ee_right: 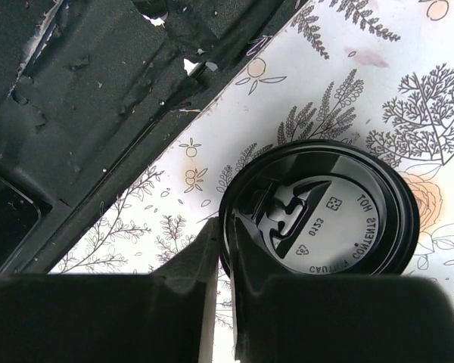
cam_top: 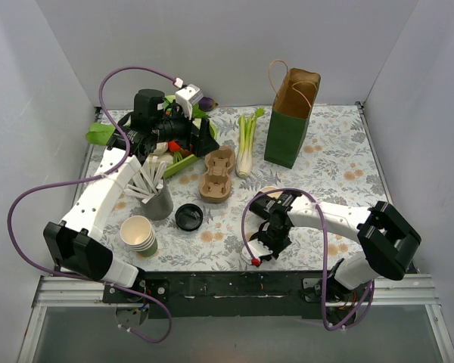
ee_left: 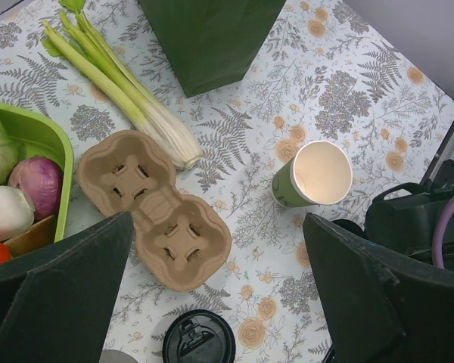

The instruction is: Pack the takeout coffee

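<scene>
The takeout coffee cup point(ee_left: 312, 175), dark green with a cream inside, stands open and lidless on the floral cloth; in the top view only its rim point(cam_top: 266, 190) shows behind the right arm. My right gripper point(ee_right: 225, 234) is shut on the rim of a round black lid point(ee_right: 325, 212), low over the cloth near the front rail, and also shows in the top view point(cam_top: 266, 240). My left gripper point(ee_left: 218, 249) is open and empty, held high over the cup carrier point(ee_left: 155, 208), at the back left in the top view point(cam_top: 200, 136).
A second black lid point(cam_top: 189, 217) lies on the cloth. A green paper bag point(cam_top: 290, 121) stands open at the back. Also here are the brown carrier point(cam_top: 219, 175), celery point(cam_top: 246, 144), a green tray of vegetables point(ee_left: 30, 136), a grey cup of sticks point(cam_top: 157, 198) and stacked green cups point(cam_top: 139, 234).
</scene>
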Motion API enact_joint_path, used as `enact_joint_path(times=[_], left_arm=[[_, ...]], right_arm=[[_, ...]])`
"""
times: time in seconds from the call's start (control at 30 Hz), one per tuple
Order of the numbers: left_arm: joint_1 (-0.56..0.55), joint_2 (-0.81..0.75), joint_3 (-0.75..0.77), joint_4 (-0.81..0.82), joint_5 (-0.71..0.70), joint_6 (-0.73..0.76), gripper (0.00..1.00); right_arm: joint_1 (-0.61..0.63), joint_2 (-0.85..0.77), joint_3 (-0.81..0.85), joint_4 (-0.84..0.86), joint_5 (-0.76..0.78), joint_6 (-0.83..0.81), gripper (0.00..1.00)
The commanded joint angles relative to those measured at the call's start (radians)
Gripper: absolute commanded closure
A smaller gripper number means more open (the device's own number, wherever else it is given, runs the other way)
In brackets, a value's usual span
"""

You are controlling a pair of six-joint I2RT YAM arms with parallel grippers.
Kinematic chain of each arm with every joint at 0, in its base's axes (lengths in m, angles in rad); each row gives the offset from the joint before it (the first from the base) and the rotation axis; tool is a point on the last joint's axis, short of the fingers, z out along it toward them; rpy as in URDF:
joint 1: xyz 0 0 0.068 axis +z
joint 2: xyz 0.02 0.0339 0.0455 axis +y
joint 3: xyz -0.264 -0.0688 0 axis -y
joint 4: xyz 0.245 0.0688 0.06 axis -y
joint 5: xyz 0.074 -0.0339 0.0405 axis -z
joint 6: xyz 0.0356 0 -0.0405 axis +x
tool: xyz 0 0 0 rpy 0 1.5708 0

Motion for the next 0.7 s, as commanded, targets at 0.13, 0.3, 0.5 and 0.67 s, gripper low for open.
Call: enact_joint_path(times=[0.13,0.3,0.5,0.67], left_arm=[[-0.003,-0.042,0.025,-0.004,-0.006,0.015,0.03],[-0.001,-0.056,0.015,-0.02,-0.006,0.023,0.03],[-0.003,-0.145,-0.021,-0.033,-0.071,0.049,0.03],[-0.001,-0.203,0.001,-0.091,-0.15,0.063,0.02]], right_arm=[[0.006,0.013,0.07,-0.067,-0.012,0.04,0.94],[-0.002,0.025,0.178,-0.131,-0.057,0.113,0.99],[-0.05,0.103,0.411,-0.234,-0.192,0.259,0.99],[-0.097,0.217,0.601,-0.303,-0.342,0.388,0.99]])
